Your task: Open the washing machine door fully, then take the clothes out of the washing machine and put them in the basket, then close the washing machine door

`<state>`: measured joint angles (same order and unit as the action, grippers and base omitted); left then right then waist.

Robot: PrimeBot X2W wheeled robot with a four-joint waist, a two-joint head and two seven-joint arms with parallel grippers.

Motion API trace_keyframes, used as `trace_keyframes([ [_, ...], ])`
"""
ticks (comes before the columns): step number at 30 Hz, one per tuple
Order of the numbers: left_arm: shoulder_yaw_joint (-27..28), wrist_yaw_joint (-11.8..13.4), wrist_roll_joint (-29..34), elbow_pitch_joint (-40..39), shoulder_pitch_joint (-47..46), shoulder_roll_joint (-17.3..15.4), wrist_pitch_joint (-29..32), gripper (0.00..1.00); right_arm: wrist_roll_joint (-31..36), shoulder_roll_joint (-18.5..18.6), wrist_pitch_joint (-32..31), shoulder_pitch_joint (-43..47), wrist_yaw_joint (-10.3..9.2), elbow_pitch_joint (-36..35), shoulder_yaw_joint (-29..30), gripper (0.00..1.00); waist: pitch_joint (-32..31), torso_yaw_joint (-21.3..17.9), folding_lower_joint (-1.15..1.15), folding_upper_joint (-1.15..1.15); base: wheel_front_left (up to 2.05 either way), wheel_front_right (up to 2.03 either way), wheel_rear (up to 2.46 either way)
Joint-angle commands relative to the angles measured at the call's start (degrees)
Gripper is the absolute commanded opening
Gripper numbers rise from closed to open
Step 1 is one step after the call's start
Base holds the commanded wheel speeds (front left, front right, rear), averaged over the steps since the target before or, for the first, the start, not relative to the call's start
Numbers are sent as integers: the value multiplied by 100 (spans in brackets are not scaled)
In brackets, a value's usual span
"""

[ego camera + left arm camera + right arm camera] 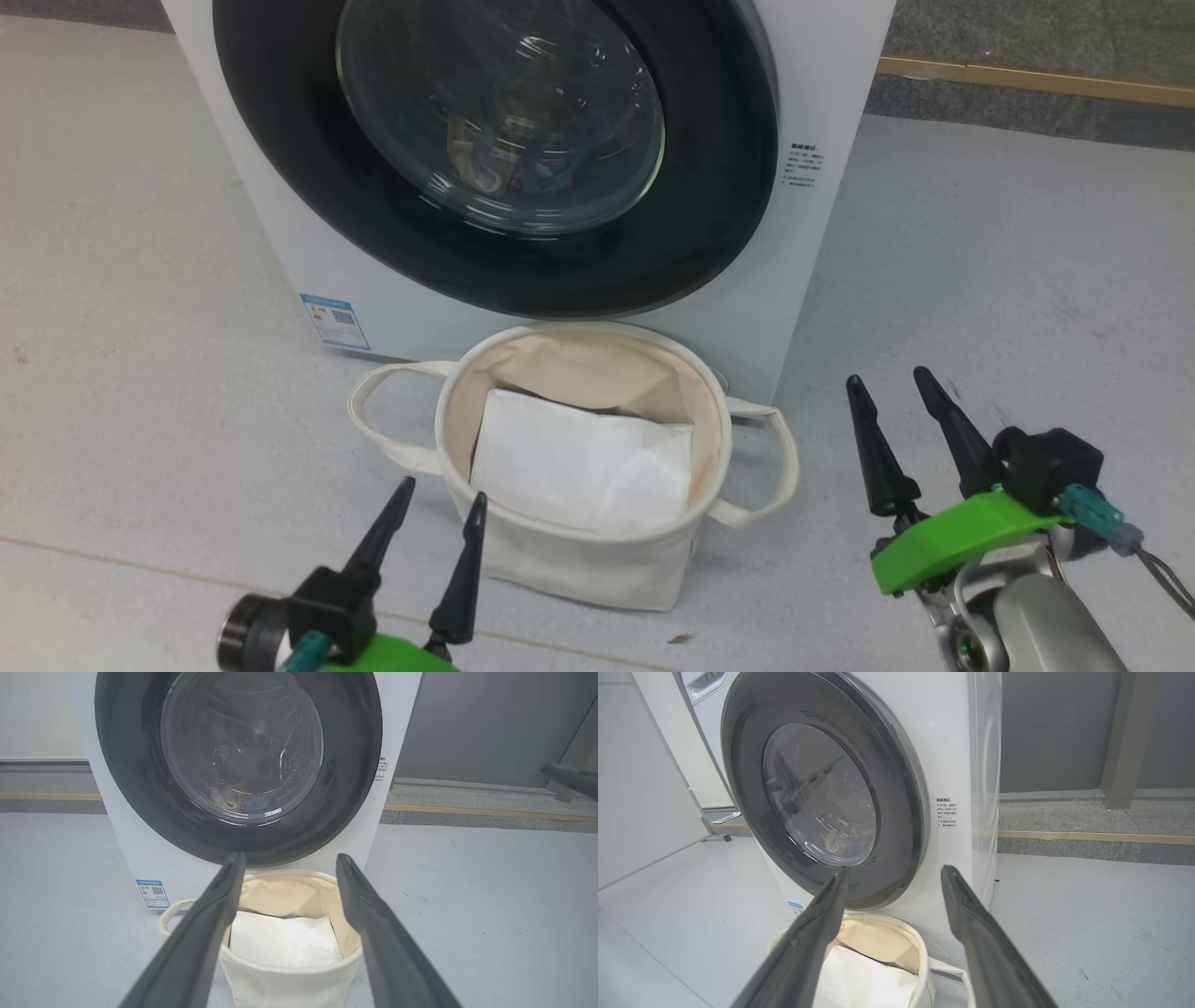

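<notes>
Washing machine door (499, 121) shut, at 12 o'clock in head view, on white washing machine (826, 84). Clothes (238, 802) dimly visible behind glass, low in drum. Basket (579, 560) on floor (980, 308) at door's 6 o'clock, just beside machine front; white folded sheet (579, 457) inside. Left gripper (444, 488) at 7 o'clock, fingers apart, empty. Right gripper (885, 374) at 4 o'clock, fingers apart, empty.

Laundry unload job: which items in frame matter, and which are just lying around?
Job:
- washing machine door, shut
- washing machine
- clothes, behind the door glass
- basket, in front of the machine

Lying about:
- white folded sheet, inside the basket
- yellow floor strip
</notes>
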<state>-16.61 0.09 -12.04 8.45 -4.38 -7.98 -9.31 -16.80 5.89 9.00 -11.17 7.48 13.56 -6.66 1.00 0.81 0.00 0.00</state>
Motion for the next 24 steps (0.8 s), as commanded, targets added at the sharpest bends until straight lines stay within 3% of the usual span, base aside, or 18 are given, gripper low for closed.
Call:
trace_keyframes([
  [1,65,73,227,-130,-305,-30,-97,100,218,25,102,-322,1,-165,-130,100,4,-2,0,0,0,0,0],
  [6,-25,162,527,-13,-354,22,-200,100,605,-13,222,-382,1,-149,-176,100,34,-7,0,0,0,0,0],
  [17,222,503,706,-32,-316,173,-386,100,294,-207,416,-329,1,-121,105,100,42,25,0,0,0,0,0],
  [24,219,581,890,-78,-273,207,-487,100,493,-255,518,-352,1,-59,111,100,72,9,0,0,0,0,0],
])
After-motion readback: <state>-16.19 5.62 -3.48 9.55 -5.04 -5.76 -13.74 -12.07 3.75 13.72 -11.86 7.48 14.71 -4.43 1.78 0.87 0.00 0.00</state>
